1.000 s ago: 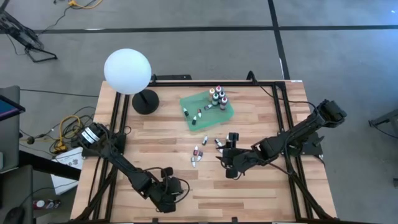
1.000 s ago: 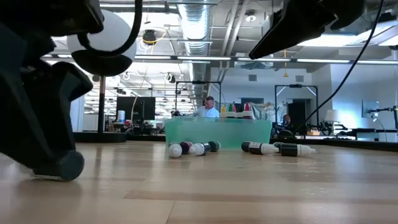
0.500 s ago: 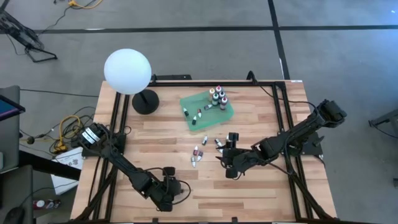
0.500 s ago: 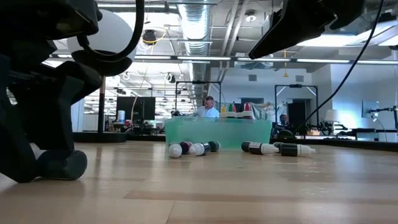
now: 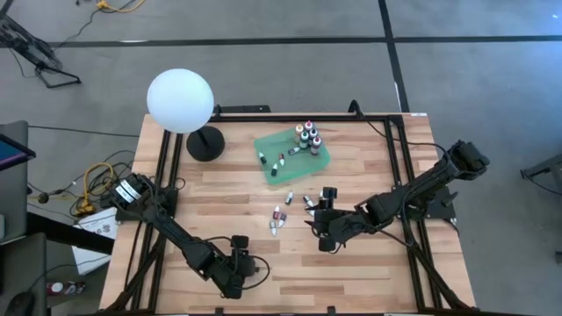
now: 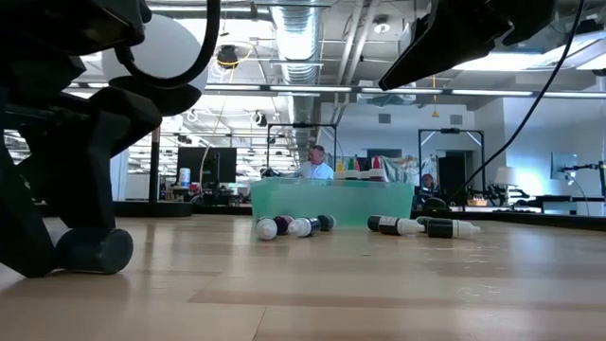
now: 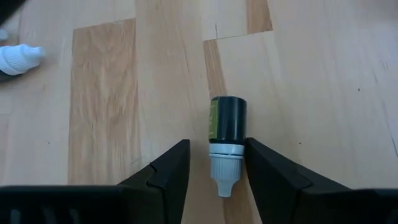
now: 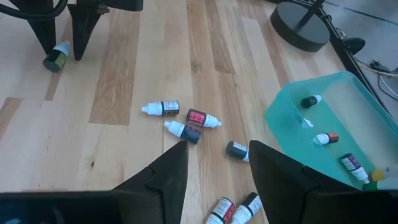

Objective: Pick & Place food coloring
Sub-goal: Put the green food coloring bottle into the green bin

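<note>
- Two dark arms work a wooden table point(image 5: 369, 272); the left gripper point(image 7: 217, 163) sits low at the near edge, its fingers spread to either side of one dark bottle point(image 7: 227, 119), which lies flat with its white tip pointing back between them.
- Not yet pinched: in the left wrist view both fingers stand beside the white cap, and whether they touch it cannot be told.
- Judged from here, a clean pick means closing squarely on the cap or the neck just behind it, keeping the bottle centred so it cannot roll or squirt out sideways, then lifting straight up before swinging toward the green tray point(image 5: 320, 159).
- The right gripper point(image 8: 214, 163) waits mid-table near the loose bottles, its fingers parted and holding nothing.
- Count, from the right wrist view: six loose bottles point(image 8: 186, 123) lie on the wood between the arms; a seventh is the one at the left gripper.
- In the tray, about four bottles stand upright in a cluster point(image 5: 307, 137) and roughly three droppers lie flat; the exact number is hard to tell.
- One white globe lamp point(image 5: 180, 101) stands at the far left corner.
</note>
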